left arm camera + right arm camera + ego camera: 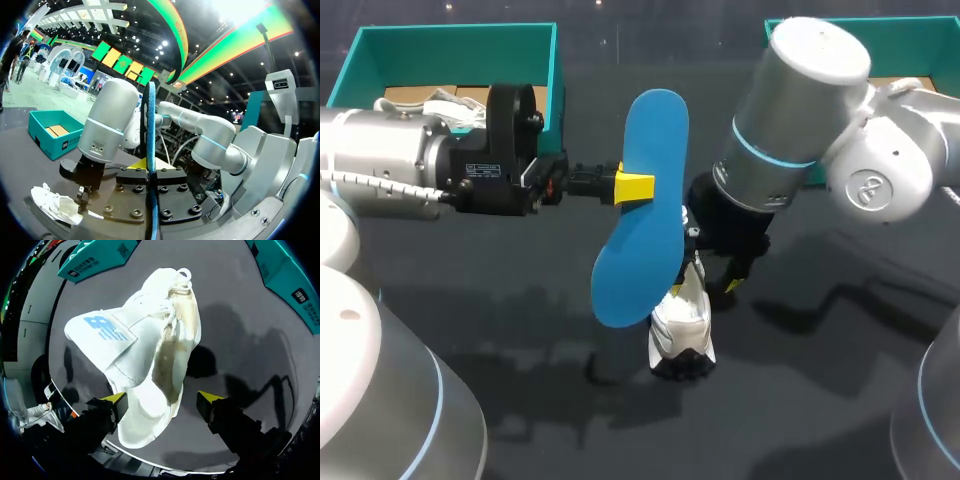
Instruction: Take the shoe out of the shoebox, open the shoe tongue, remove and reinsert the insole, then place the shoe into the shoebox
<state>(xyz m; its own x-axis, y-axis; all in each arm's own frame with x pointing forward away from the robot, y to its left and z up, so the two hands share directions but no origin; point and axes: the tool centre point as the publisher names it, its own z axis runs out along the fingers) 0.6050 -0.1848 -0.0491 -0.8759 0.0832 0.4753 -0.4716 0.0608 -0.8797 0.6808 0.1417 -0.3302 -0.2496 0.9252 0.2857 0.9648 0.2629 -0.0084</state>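
Dark grey table (pixel 820 400) fills the head view, crossed by soft shadows. Nearest the camera, in the lower middle of the frame, the white shoe (pixel 682 325) rests on the table with its dark-soled end toward the bottom edge. The right wrist view shows the shoe (pixel 150 355) with its opening turned up toward the camera. Its tongue (pixel 100 335) is folded out to one side, blue logo showing. The right claw (pixel 715 272) comes in from the upper right of the frame and hangs just above the shoe. Its fingers stand apart with the shoe's heel end between them: one yellow tip is close against the shoe's side, and the other has bare table showing in the gap.

Just above and left of the shoe, at mid-frame, the blue insole (pixel 642 205) hangs upright in the air, broad end down. Whether that end touches the shoe cannot be told. The left claw (pixel 633 186) reaches in level from the left edge and is clamped on the insole's middle. In the left wrist view the insole (pixel 150 125) stands edge-on with a finger pressed to each face.

Farthest back, a teal left shoebox (pixel 450 45) sits at the upper left, holding brown card and another white shoe. A right shoebox (pixel 785 30) at the upper right is mostly hidden behind the right arm (pixel 800 110).
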